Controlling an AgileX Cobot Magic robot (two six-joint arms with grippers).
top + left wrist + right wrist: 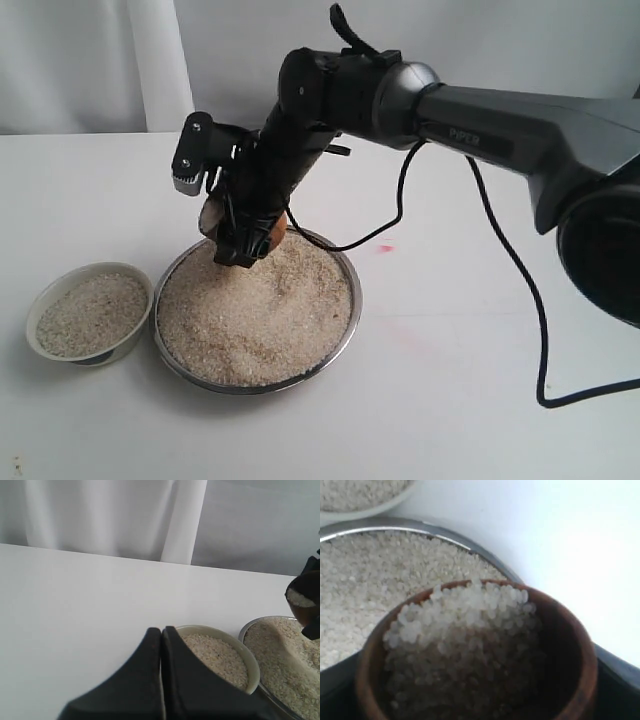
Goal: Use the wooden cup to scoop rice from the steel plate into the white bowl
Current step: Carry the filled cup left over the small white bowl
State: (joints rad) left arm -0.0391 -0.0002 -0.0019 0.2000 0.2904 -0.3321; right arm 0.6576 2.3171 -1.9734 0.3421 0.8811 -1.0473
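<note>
The steel plate (350, 312) holds a broad heap of rice (255, 315). To its left stands the white bowl (36, 312), partly filled with rice. My right gripper (240, 245) reaches across the middle and holds the wooden cup (274, 232), just over the plate's far rim. In the right wrist view the wooden cup (570, 635) is full of rice (465, 625), with the plate (470, 544) below it. The left gripper (161, 631) is shut with nothing in it, hovering near the white bowl (251, 666). It does not show in the exterior view.
A black cable (540, 330) hangs from the right arm and trails over the table at the right. Faint pink marks (385, 248) lie right of the plate. A white curtain (90, 60) backs the table.
</note>
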